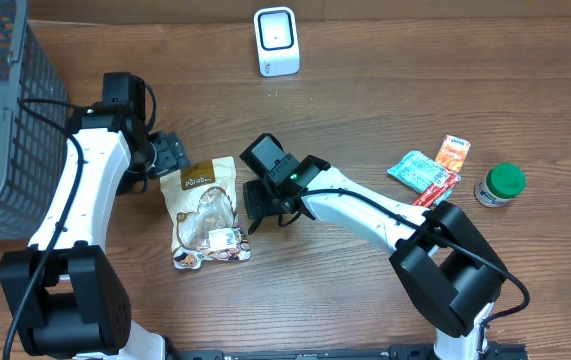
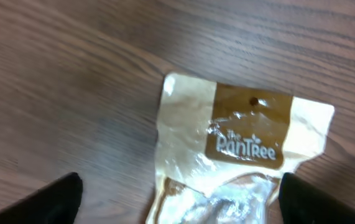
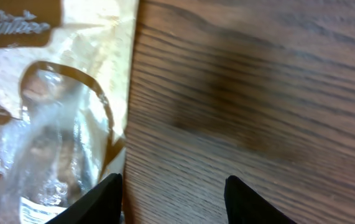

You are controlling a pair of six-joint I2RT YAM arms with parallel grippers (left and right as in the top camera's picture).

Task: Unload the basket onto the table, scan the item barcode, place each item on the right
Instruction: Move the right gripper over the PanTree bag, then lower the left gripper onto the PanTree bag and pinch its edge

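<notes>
As I judged it, the step in hand was the pick-up. The pouch (image 1: 205, 212) lay flat on the tabletop (image 1: 365, 90), not yet lifted, and well apart from the scanner (image 1: 276, 41) standing at the far edge. My left tool (image 2: 180, 190) hovered over the pouch's top end with its fingers spread wide, gripping nothing. My right tool (image 3: 172, 186) sat just beside the pouch's right edge with its fingers apart over bare wood. One finger was close against the film, but the tool pinched nothing.

Next I would need to close on an edge of the bag, raise it, and turn its code toward the scanner's face. The film looked thin and slack, so I expected it to sag from a single grip.

The pouch was cream, with a brown band reading "The PanTree", a hang hole above that, and a clear crinkled window. A small white label (image 1: 223, 238) sat near its lower end, but I could not tell whether it carried the barcode.
</notes>
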